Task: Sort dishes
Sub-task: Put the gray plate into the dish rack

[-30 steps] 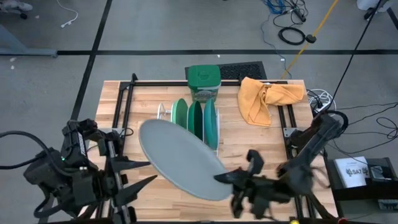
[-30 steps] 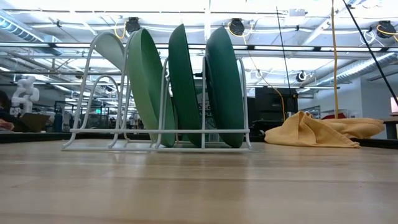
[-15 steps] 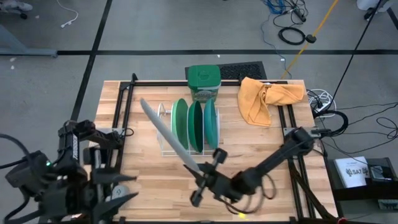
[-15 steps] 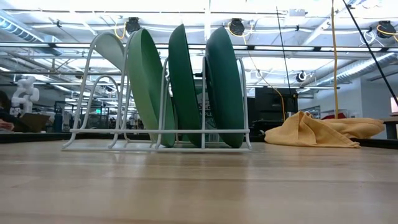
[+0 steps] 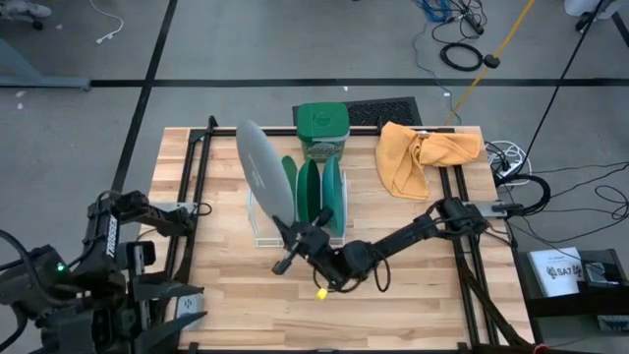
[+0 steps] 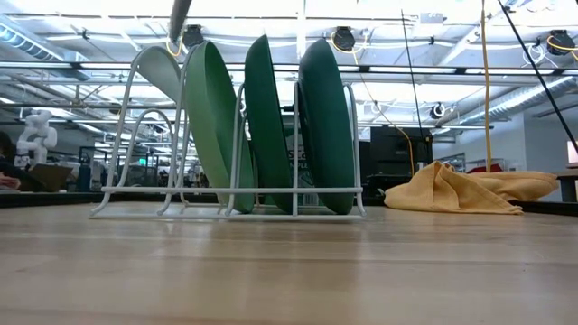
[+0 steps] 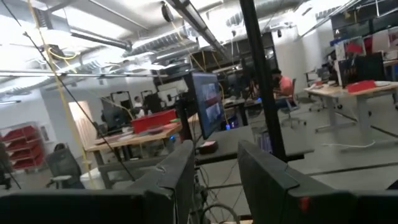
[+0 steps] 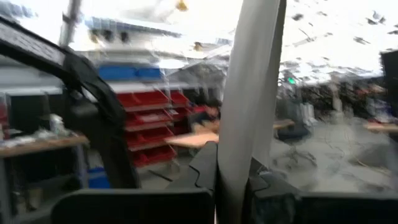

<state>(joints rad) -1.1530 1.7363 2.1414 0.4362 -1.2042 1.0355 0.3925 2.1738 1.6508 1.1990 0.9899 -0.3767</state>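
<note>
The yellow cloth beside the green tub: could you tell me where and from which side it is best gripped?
Grip the yellow cloth at a raised fold near its bunched middle, coming straight down from above. It lies crumpled and loose on the table, so a ridge likely gives the fingers more to pinch than a flat edge. The right gripper holds the grey plate.

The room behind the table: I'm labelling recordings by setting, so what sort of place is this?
Most likely an open robotics lab or workshop: red storage bins on shelving, desks with a monitor, and exposed ceiling ducts above.
</note>
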